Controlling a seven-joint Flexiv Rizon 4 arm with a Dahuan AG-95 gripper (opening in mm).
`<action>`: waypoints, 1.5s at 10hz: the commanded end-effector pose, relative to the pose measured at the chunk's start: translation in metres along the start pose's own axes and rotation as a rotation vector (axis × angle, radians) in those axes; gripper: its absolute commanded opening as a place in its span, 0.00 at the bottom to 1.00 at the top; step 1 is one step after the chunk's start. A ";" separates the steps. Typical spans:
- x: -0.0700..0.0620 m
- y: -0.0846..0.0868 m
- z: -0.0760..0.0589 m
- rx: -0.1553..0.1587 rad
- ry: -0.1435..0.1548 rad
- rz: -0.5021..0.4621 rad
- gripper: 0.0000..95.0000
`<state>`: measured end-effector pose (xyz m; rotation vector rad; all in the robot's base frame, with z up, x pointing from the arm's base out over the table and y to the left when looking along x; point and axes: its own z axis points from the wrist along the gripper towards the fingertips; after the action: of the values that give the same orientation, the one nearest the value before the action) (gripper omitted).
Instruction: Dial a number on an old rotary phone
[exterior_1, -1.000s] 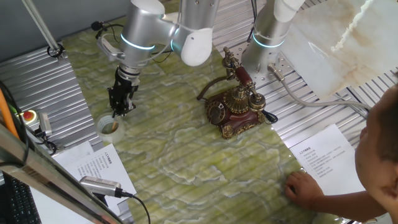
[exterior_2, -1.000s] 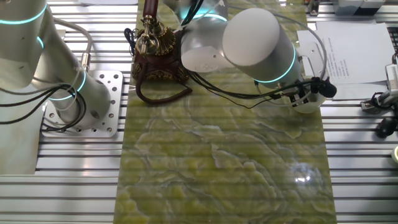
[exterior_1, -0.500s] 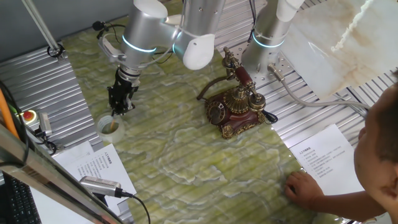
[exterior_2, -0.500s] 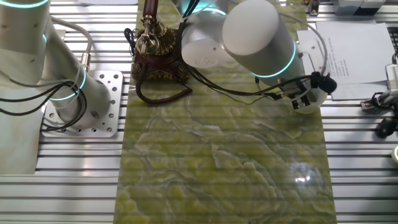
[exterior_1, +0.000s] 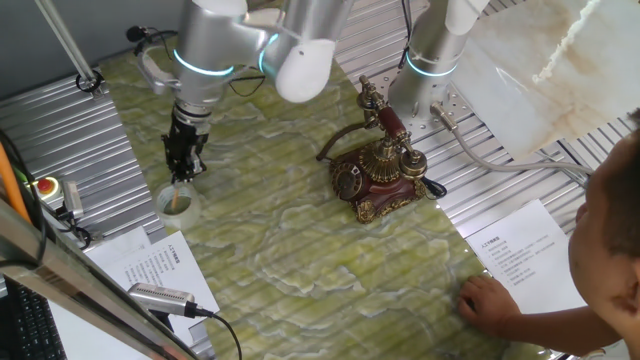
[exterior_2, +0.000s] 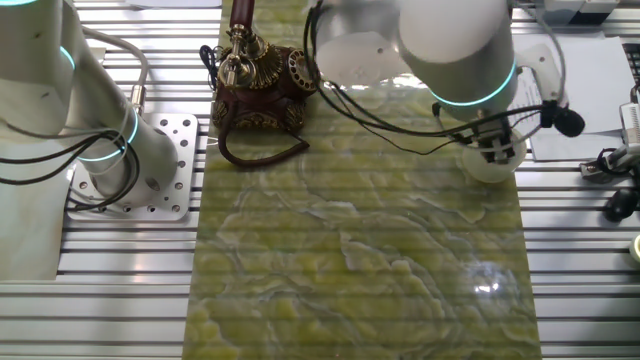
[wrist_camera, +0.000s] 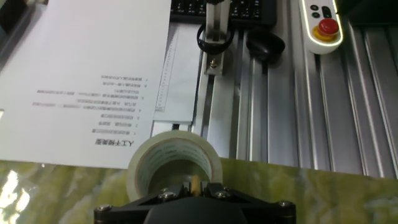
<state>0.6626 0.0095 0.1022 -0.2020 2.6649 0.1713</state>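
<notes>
The old rotary phone (exterior_1: 378, 170) sits mid-desk, handset cradled, dial untouched. The end effector (exterior_1: 181, 170) hangs well apart from it, above a tape roll (exterior_1: 176, 203), with something thin pinched in its fingers. If that is a dialling stick, lift it clear and carry it to the phone.

Tool (exterior_1: 181, 172) hangs directly over a tape roll (exterior_1: 177, 203) at the counter's (exterior_1: 300, 250) left edge, about midway along; the roll blocks a straight drop there. Between the roll and the old rotary phone (exterior_1: 378, 175): wide bare green surface, open passage. Phone's black cord (exterior_2: 262, 155) loops onto the counter beside the base. A person's hand (exterior_1: 490, 300) rests at the near-right edge. Second arm's base (exterior_2: 130, 165) stands just off the counter behind the phone.
</notes>
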 end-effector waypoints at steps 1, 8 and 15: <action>-0.007 0.002 -0.003 -0.006 0.038 -0.014 0.00; -0.019 0.005 -0.028 0.027 0.152 -0.090 0.00; -0.032 0.020 -0.067 0.022 0.356 -0.215 0.00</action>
<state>0.6605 0.0205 0.1705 -0.5118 2.9310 0.0430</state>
